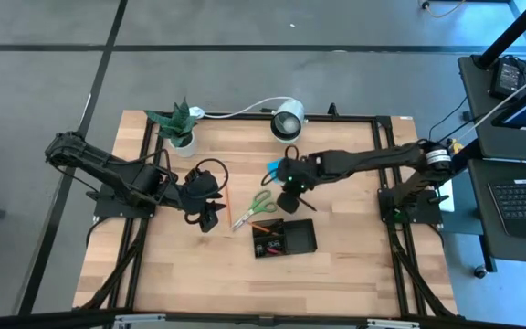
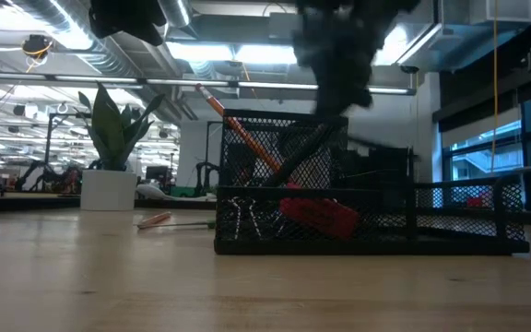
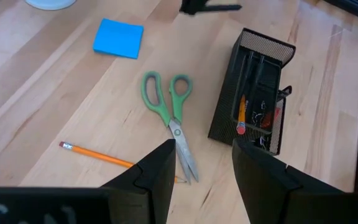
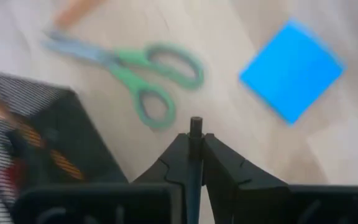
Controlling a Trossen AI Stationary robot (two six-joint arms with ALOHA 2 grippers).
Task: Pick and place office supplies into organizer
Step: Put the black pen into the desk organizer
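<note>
**Ana:** Nearest the table-level camera stands one organizer [image 2: 339, 198], a black mesh tray on the wooden table [image 1: 181, 265]. How many things do you count inside?

**Ben:** One orange pencil [image 2: 247, 138] leaning up out of the taller end, one red piece [image 2: 321, 214] low against the mesh, and a few small black clips — I can't count those through the mesh. The left wrist view also shows dark pens lying in the long compartment, probably two, though the shadow blurs them.

**Ana:** And loose on the table?

**Ben:** Three things. One pair of green-handled scissors [image 3: 169, 109] just beside the organizer, blades pointing away from the pad. One more orange pencil [image 3: 98, 155] beyond the scissors' blades, its tip right at them. One blue sticky-note pad [image 3: 119, 38] past the scissors' handles.

**Ana:** The arms?

**Ben:** Two. The right gripper [image 1: 290, 194] reaches in from its base across the table and hangs between the pad and the organizer, its fingers clenched on one black pen [image 4: 195, 158] — the pen runs straight up between them in the right wrist view. The left gripper [image 1: 210, 217] sits bent low on its own side near the loose pencil, fingers [image 3: 160, 171] partly open and holding nothing.

**Ana:** Farther back?

**Ben:** One potted plant [image 1: 179, 126] and one white round lamp [image 1: 287, 120] at the table's far edge.
</note>
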